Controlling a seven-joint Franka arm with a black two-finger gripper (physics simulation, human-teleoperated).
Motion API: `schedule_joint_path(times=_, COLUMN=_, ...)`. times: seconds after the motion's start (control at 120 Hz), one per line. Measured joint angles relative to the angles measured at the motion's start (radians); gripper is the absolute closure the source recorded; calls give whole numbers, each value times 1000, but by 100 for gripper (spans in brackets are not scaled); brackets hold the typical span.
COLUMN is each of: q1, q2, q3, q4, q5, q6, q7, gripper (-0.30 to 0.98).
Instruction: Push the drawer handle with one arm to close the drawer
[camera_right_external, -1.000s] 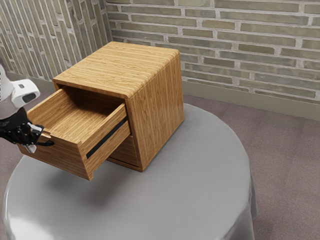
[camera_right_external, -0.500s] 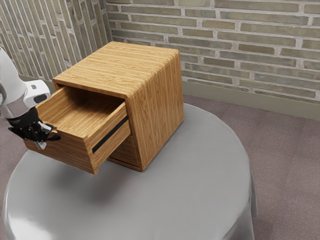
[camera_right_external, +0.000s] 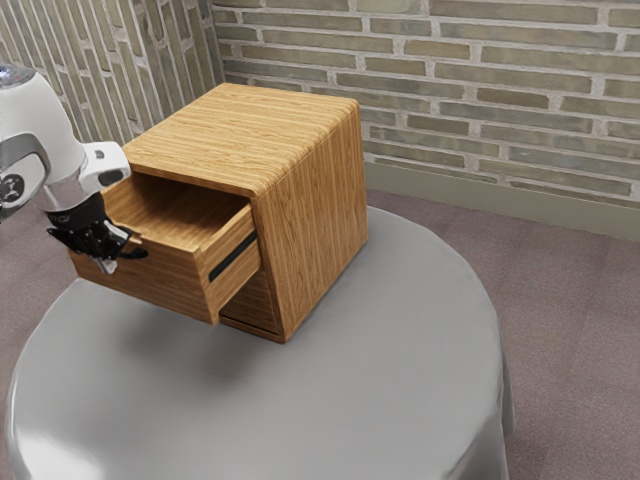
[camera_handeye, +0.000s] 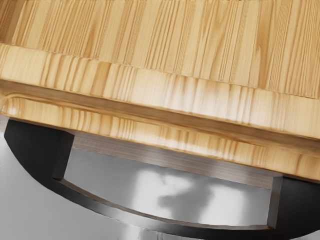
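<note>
Your gripper (camera_right_external: 106, 262): by the black handle (camera_handeye: 35, 150), exterior view's left; open or closed, I cannot tell. One drawer (camera_right_external: 165, 280): partly open.

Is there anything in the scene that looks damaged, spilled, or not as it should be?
Nothing stands out as odd. The upper drawer is partly out of the cabinet, but closing it is the task. Its black handle looks unbroken, and I see no spill on the grey tablecloth.
</note>
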Motion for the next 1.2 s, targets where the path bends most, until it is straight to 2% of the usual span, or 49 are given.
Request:
schedule_joint_path(times=0.475, q1=-1, q2=163, q3=-26, q4=160, q5=-3, q6=23, q7=42, gripper=79)
schedule_joint_path(times=0.9, q1=-14, q2=366, q3=-29, q4=361, q5=-4, q6=29, q7=77, gripper=79)
schedule_joint_path(times=1.2, q1=-17, q2=400, q3=-29, q4=395, q5=-6, q6=31, q7=102, gripper=79)
